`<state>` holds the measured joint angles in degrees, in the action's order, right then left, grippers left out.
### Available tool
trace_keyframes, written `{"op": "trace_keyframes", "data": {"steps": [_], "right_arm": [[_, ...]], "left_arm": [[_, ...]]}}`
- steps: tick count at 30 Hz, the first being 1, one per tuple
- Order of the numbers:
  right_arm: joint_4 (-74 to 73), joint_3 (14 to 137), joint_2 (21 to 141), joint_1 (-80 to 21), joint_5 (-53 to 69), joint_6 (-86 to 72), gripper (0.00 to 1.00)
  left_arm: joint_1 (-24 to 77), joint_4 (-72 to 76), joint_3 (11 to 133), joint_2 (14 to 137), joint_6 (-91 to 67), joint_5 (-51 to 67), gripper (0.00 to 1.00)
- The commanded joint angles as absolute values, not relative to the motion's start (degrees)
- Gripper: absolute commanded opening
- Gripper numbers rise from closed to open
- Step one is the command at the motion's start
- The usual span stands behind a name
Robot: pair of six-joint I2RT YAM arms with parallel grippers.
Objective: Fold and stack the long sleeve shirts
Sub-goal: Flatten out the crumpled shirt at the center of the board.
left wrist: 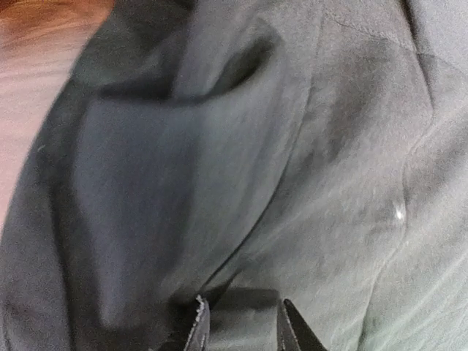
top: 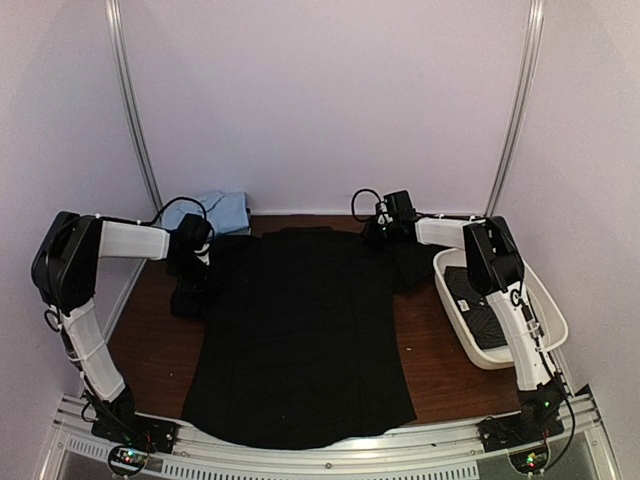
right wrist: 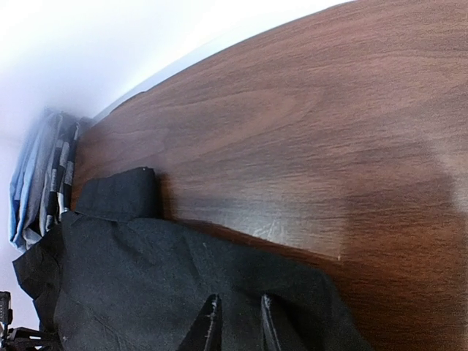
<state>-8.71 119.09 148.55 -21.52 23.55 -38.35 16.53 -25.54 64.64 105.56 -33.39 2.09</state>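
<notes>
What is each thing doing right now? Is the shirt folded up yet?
black shirt: spread flat on the table, not folded.
left gripper: part open over the black shirt's bunched cloth at its left side.
right gripper: a little open at the black shirt's right shoulder.
blue cloth: folded, lying at the far left.
white bin: on the right, holding a dark patterned cloth.

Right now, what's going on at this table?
A plain black long-sleeve shirt lies spread flat on the brown wooden table. The left gripper is part open over cloth at the shoulder on its side. The right gripper straddles cloth at the other shoulder, grip unclear. A folded light-blue cloth sits at the back-left corner.
</notes>
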Motion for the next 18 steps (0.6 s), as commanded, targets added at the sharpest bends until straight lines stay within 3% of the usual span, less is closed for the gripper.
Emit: {"op": "trace_keyframes", "data": {"steps": [1, 10, 18], "right_arm": [[-12.01, 117.31, 150.30, -20.85, 20.57, -38.31, 0.21], [-12.12, 115.58, 149.44, -19.69, 20.92, -37.82, 0.20], [-12.90, 115.58, 148.54, -19.36, 20.98, -36.80, 0.20]], "left_arm": [[15.50, -25.26, 62.96, 100.23, -35.95, -1.56, 0.33], [13.45, -24.58, 57.75, 93.83, -40.35, -2.16, 0.34], [10.90, -20.76, 51.49, 96.74, -43.46, 4.36, 0.33]]}}
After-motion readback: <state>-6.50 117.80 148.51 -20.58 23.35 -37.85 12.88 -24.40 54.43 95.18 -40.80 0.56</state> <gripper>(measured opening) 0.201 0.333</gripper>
